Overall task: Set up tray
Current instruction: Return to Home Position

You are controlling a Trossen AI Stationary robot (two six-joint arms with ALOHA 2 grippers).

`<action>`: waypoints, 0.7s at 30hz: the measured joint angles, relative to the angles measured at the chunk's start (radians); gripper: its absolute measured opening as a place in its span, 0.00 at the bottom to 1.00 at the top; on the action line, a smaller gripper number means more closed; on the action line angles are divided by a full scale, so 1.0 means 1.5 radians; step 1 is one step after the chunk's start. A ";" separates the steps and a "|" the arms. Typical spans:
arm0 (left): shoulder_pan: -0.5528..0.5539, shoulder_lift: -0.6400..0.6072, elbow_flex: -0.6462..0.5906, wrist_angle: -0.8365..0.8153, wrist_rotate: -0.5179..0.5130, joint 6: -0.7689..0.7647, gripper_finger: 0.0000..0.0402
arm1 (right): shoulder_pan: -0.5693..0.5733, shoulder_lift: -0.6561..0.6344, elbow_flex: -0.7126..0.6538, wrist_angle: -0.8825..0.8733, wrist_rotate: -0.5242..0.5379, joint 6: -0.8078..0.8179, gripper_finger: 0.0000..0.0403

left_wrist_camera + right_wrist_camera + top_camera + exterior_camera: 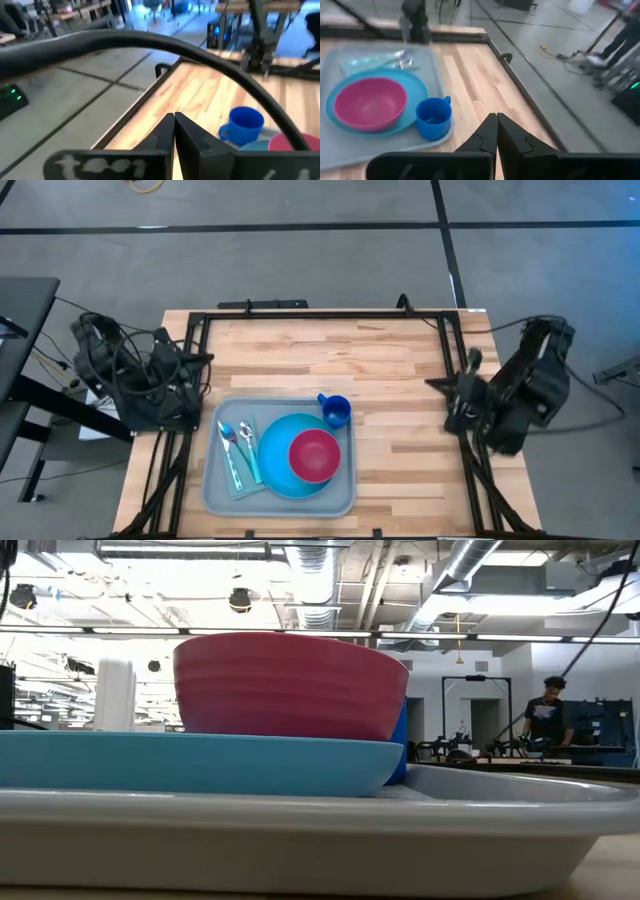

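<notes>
Grey-blue tray [214, 492], high view: on table [380, 360] between both arms, laid; low view: pink bowl [290, 685] on blue plate [200, 762]; wrist views: left gripper [174, 131], right gripper [496, 131] pinched together, empty. Homing step, by judgement; you need only park both arms

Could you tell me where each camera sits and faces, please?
High view: overhead, straight down on the tray; both arms flank it.
Low view: at table height, level across the tray's rim at the pink bowl; no arm shows.
Left wrist view: on the left arm, past the shut left gripper to the blue cup.
Right wrist view: on the right arm, past the shut right gripper toward the tray.
Shared: both wrist views show the cup.
</notes>
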 joint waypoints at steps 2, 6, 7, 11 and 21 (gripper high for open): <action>-0.012 -0.055 -0.092 0.086 -0.018 0.032 0.00 | 0.020 -0.087 -0.109 0.049 0.023 0.032 0.00; -0.023 -0.154 -0.276 0.355 -0.013 0.188 0.00 | 0.052 -0.253 -0.320 0.296 0.068 -0.065 0.00; -0.021 -0.172 -0.317 0.455 0.001 0.246 0.00 | 0.054 -0.287 -0.363 0.373 0.068 -0.119 0.00; -0.005 -0.221 -0.468 0.905 0.142 0.539 0.00 | 0.046 -0.397 -0.501 0.678 0.042 -0.367 0.00; 0.194 -0.257 -0.647 1.237 0.407 0.729 0.00 | -0.049 -0.599 -0.720 1.028 -0.278 -0.729 0.00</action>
